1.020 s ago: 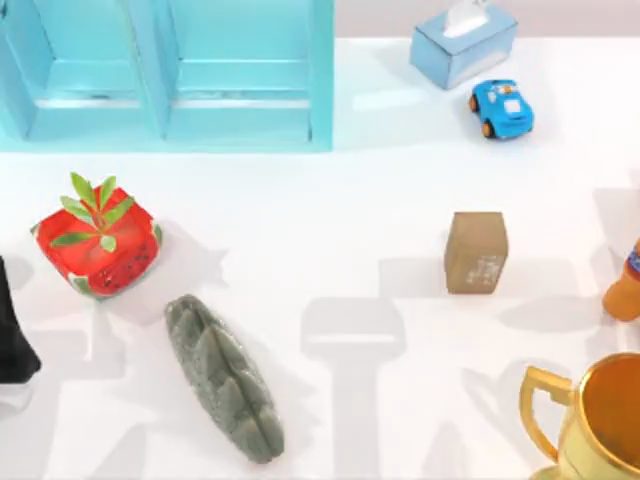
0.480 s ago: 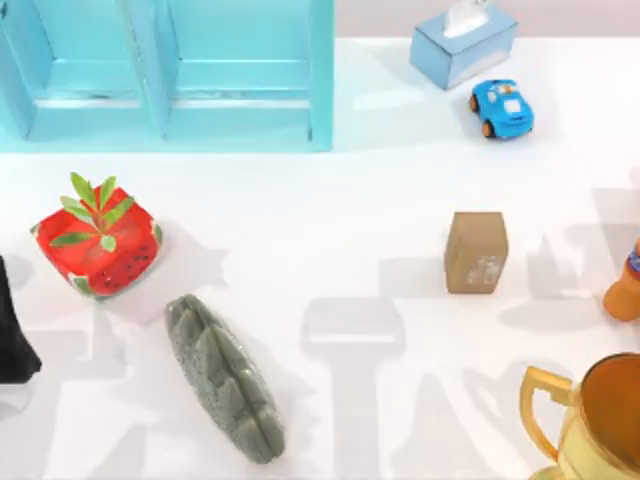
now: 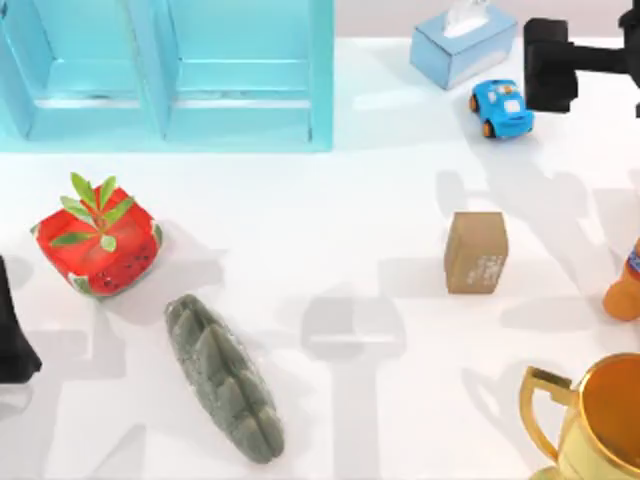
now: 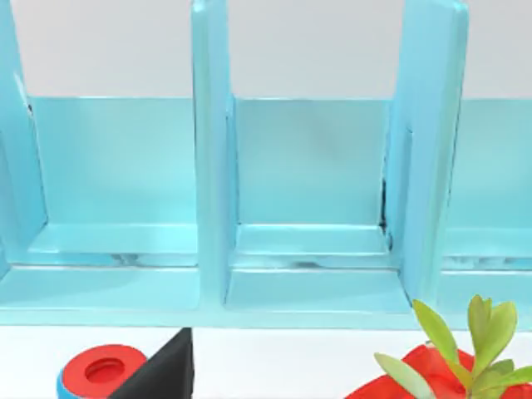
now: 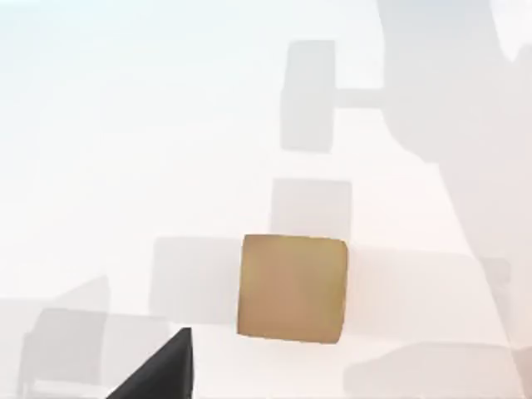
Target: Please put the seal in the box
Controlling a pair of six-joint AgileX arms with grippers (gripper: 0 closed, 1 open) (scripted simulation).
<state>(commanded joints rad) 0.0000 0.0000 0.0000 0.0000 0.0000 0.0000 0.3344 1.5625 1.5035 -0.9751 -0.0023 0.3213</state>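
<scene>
seal (image 3: 476, 252): tan block standing upright on the white bench (image 3: 330, 220), right of centre, nothing touching it; my right wrist view looks down on its top face (image 5: 293, 288)
box (image 3: 165, 72): light blue, open compartments, at the far left of the bench, well apart from the seal
my right hand (image 3: 550, 65): black, at the far right edge beside the blue toy car (image 3: 502, 108); released or clenched, i cannot tell
my left hand (image 3: 14, 335): parked at the left edge, near the red cube with the plant (image 3: 97, 240); state, i cannot tell
</scene>
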